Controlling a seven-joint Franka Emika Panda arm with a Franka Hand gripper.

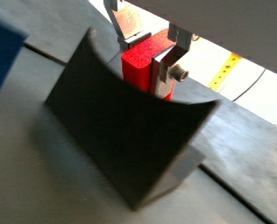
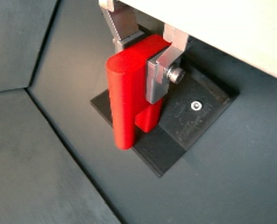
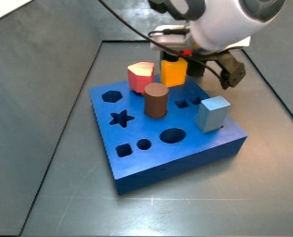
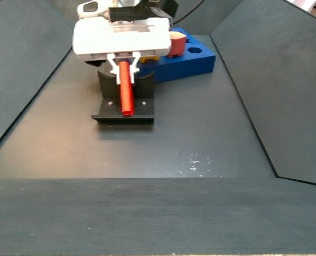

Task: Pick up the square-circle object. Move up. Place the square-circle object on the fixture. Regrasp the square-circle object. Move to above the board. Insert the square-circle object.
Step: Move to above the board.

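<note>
The square-circle object is a bright red peg, held at the dark fixture. It also shows in a wrist view behind the fixture's curved top, and in a side view on the fixture. My gripper is shut on the peg's upper end, with one silver finger on each flat side, as both wrist views show. In a side view the gripper hangs over the fixture, just in front of the blue board. The board fills the foreground of a side view, where the red peg is hidden.
On the board stand an orange-yellow peg, a salmon-pink hexagonal peg, a brown cylinder and a light blue block. Sloping dark walls bound the floor on both sides.
</note>
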